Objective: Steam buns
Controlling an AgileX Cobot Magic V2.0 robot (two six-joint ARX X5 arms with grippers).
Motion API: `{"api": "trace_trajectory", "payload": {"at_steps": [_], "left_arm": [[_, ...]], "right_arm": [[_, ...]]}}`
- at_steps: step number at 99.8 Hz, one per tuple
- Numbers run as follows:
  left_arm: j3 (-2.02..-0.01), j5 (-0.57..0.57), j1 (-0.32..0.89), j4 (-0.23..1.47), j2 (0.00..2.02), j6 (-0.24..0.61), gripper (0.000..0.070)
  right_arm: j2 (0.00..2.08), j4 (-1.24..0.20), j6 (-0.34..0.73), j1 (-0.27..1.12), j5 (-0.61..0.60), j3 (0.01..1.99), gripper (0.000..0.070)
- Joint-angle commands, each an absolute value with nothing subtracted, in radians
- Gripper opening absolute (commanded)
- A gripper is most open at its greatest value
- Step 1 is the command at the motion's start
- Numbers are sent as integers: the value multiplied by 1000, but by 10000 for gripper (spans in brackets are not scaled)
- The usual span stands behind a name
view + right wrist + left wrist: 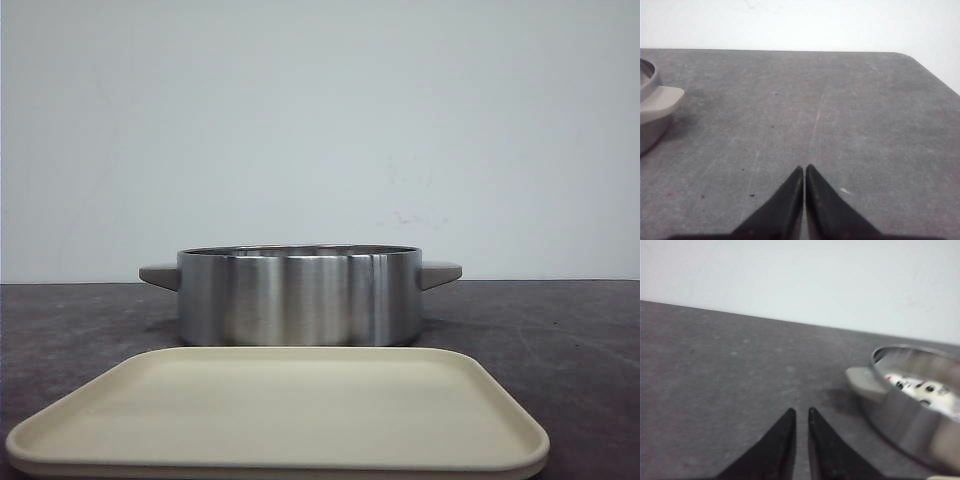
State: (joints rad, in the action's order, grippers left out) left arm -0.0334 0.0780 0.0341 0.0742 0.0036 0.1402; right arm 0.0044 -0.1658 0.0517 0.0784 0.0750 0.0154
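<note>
Front view shows a steel pot [299, 296] standing mid-table with a grey handle [160, 275] jutting to each side, and a cream tray [280, 410] just before it, its far rim close to the pot's base; whether they touch cannot be told. Dark table [560, 330] lies bare to either side of the pot, back to the white wall. Neither arm appears there, and the pot's wall hides its inside. Left wrist view looks over the rim and catches the buns [920, 390] inside the pot, white with dark marks, blurred. The left gripper [801, 415] hangs over bare table beside the pot's handle, its black tips nearly together with a thin slit between, holding nothing. Right wrist view shows the right gripper [804, 171] with tips closed together, empty, above scratched table; the pot's other handle [660, 99] sits well off to one side, and the table's far edge and rounded corner are visible against the wall.
</note>
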Motion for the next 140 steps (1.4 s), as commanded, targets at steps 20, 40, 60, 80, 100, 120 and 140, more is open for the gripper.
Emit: {"api": "trace_trajectory", "payload": {"at_steps": [20, 40, 60, 80, 100, 120, 140], "left_arm": [[-14, 67, 16, 113, 3, 22, 0], [-14, -3, -14, 192, 3, 59, 0], [-14, -30, -66, 189, 3, 57, 0], [-14, -30, -68, 188, 3, 61, 0], [-14, -30, -68, 188, 3, 61, 0], [-14, -30, -68, 188, 3, 61, 0], [-14, -30, -68, 188, 3, 61, 0]], "right_arm": [[4, -157, 45, 79, 78, 12, 7], [4, -158, 45, 79, 78, 12, 7], [4, -158, 45, 79, 78, 12, 7], [4, -158, 45, 79, 78, 12, 7], [4, -158, 45, 79, 78, 12, 7], [4, -158, 45, 79, 78, 12, 7], [4, -158, 45, 79, 78, 12, 7]]}}
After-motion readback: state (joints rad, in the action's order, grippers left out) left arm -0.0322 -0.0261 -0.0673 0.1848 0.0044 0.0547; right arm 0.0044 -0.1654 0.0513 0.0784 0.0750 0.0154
